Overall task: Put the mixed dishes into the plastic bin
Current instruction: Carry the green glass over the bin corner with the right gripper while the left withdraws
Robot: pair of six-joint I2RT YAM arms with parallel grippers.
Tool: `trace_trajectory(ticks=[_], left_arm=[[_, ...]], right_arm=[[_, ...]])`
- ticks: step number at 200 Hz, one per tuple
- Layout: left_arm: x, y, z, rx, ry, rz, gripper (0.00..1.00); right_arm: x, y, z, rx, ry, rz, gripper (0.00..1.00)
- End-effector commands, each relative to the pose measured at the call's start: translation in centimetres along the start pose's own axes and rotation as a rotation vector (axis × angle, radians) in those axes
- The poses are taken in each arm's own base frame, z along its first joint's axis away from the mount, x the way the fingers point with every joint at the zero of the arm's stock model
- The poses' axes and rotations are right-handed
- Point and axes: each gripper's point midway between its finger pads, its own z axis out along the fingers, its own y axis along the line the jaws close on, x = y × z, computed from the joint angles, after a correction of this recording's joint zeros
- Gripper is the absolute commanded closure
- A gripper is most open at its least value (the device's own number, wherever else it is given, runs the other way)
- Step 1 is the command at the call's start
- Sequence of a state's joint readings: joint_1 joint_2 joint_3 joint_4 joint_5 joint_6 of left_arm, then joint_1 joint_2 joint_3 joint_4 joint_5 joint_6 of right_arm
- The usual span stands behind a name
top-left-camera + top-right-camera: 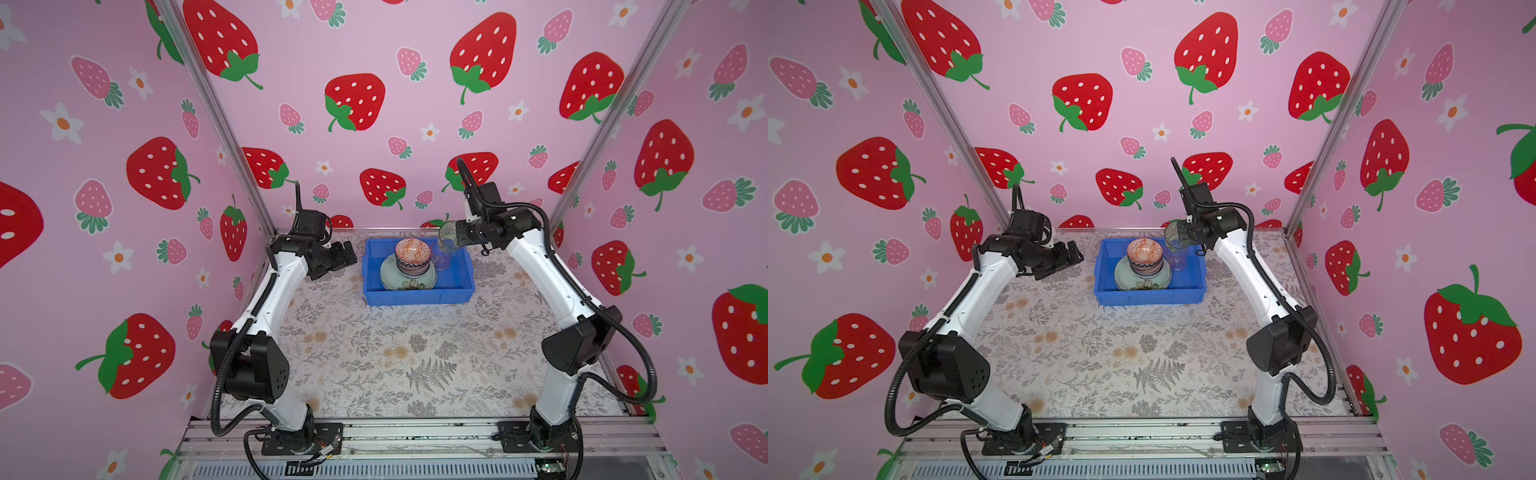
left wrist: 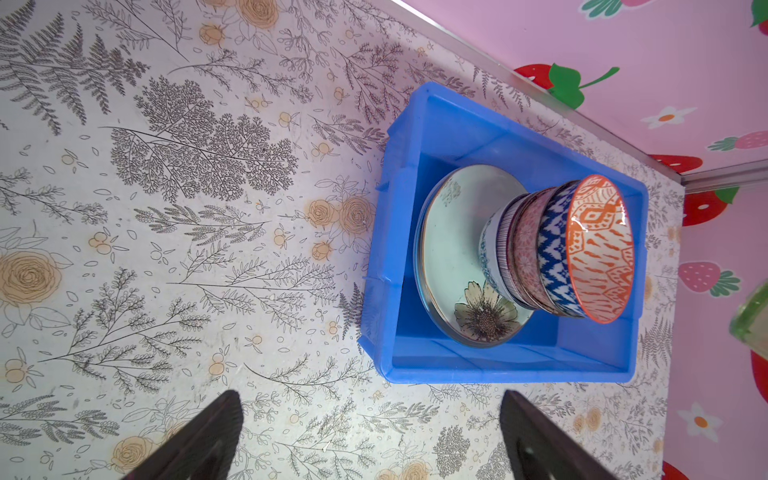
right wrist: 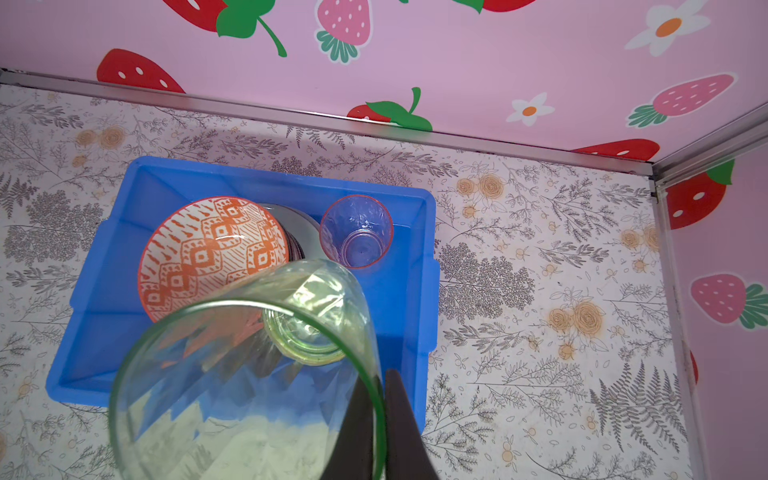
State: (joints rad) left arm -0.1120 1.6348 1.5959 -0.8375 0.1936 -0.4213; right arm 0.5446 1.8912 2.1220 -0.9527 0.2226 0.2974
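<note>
R fingers [image 3: 399, 419] are pinching green tumbler [image 3: 249, 365] by its rim, tilted over blue bin [image 3: 104, 270], above purple tumbler [image 3: 356, 232] beside bowl stack [image 3: 212, 253]. Risk: rim grip slipping, glass striking glass or bowls. L fingers [image 2: 208, 440] are hanging open, empty.

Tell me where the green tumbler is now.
In both top views the green tumbler hangs tilted in the right gripper, over the far right corner of the blue bin, just above the purple tumbler.

Pink strawberry walls [image 1: 374, 62], perhaps printed, enclose floral tabletop [image 1: 395, 353].
</note>
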Motion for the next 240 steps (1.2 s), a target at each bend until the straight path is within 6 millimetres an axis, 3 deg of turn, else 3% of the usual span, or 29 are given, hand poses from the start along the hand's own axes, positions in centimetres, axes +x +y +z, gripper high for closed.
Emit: trace_trajectory(ticks=[1,161,240], left_arm=[[-0.1,-0.2,-1.0,-0.001,-0.016,0.017,0.01],[0.3,0.9,0.4,-0.052,0.027,0.033,0.01],[1.3,0.2,1.5,-0.060,0.062,0.062,0.01]], right_arm=[[-1.1,-0.1,0.2,-0.015,-0.016,-0.010,1.00],[-1.6,-0.5,8.4,-0.010,-0.006,0.040,1.00],[-1.4,-0.5,12.3,-0.020,0.001,0.085,1.00]])
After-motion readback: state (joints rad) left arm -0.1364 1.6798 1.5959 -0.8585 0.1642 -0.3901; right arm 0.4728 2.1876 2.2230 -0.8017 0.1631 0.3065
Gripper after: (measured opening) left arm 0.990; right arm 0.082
